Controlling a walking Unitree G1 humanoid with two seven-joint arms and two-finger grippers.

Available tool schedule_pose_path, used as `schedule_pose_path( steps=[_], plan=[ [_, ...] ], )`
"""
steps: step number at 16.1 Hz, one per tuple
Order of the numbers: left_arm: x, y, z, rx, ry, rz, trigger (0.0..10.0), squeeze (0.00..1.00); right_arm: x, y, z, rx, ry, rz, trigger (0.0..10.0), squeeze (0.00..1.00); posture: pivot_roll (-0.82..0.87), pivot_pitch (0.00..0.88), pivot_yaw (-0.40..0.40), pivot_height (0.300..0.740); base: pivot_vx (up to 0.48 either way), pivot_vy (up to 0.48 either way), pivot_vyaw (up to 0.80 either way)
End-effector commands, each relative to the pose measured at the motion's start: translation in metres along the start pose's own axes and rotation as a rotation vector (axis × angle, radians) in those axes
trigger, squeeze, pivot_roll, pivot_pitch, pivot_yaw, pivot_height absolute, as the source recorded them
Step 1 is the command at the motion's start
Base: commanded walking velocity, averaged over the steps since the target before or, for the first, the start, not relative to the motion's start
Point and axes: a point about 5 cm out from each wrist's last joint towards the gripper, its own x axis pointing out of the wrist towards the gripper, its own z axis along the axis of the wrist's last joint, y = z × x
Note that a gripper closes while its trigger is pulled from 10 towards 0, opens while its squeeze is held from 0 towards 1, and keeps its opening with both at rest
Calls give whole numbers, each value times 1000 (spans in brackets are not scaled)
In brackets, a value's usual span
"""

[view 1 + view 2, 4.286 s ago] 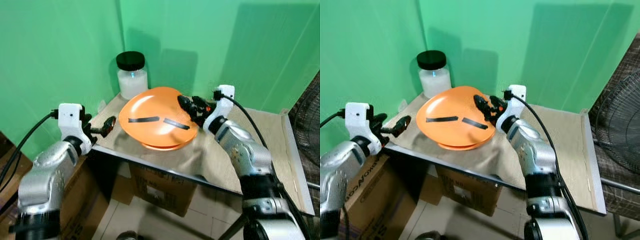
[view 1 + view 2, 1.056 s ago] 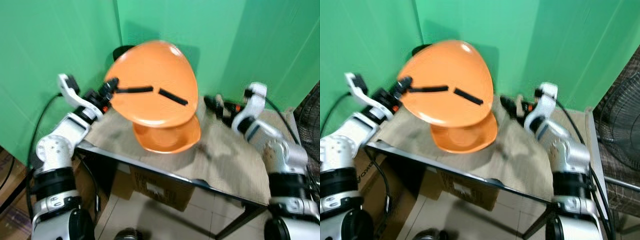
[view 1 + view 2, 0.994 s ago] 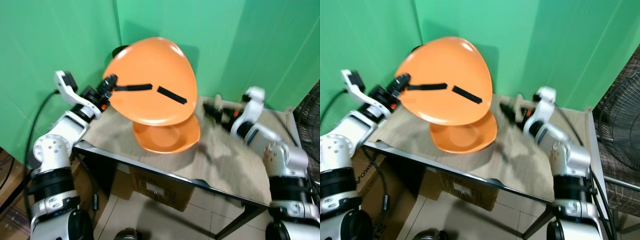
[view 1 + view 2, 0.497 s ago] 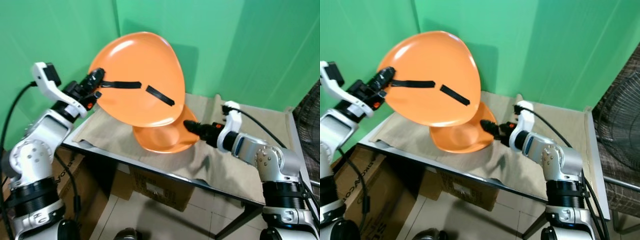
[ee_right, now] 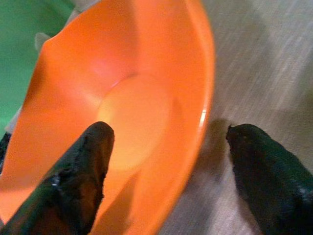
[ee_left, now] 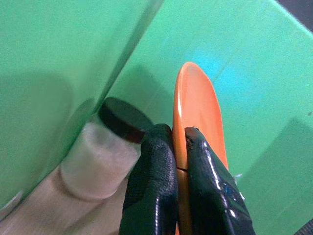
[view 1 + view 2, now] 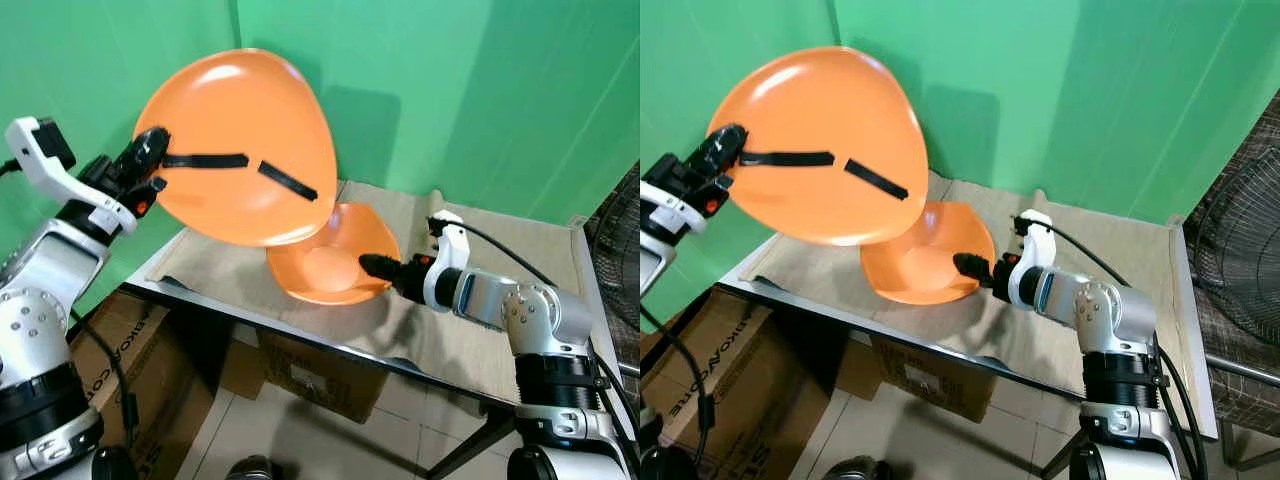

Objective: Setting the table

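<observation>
My left gripper [image 7: 150, 165] is clamped on the rim of the orange plate [image 7: 240, 140], which I hold tilted in the air at the upper left of the frame, above the table [image 7: 480, 340]. In the left wrist view the two fingers [image 6: 156, 196] pinch the plate edge-on, with a white jar [image 6: 98, 161] and its black lid beyond. My right gripper [image 7: 375, 267] is spread wide at the orange bowl [image 7: 330, 265] — one finger [image 5: 83, 166] inside, the other outside its rim, gripping nothing. The bowl sits on the beige cloth [image 7: 460, 310] at frame centre, partly under the plate.
</observation>
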Motion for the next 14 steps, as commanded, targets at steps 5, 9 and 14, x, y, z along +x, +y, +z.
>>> schedule_pose_path(
  steps=[5, 9, 14],
  plan=[
    [-4, -3, 11, 16, -47, 0, 0, 0, 4, 8, 4, 29, -22, 22, 0, 0, 29, 0, -5, 740, 0, 0, 0],
    [-3, -9, 11, 2, -68, -32, 0, 0, 0, 9, 15, -65, -124, 11, 10000, 0, 27, 0, -8, 740, 0, 0, 0],
    [6, -28, 4, -18, -117, -92, 0, 0, -37, 7, 28, -55, -323, 143, 10000, 1000, 0, 0, -1, 740, 0, 0, 0]
  ],
)
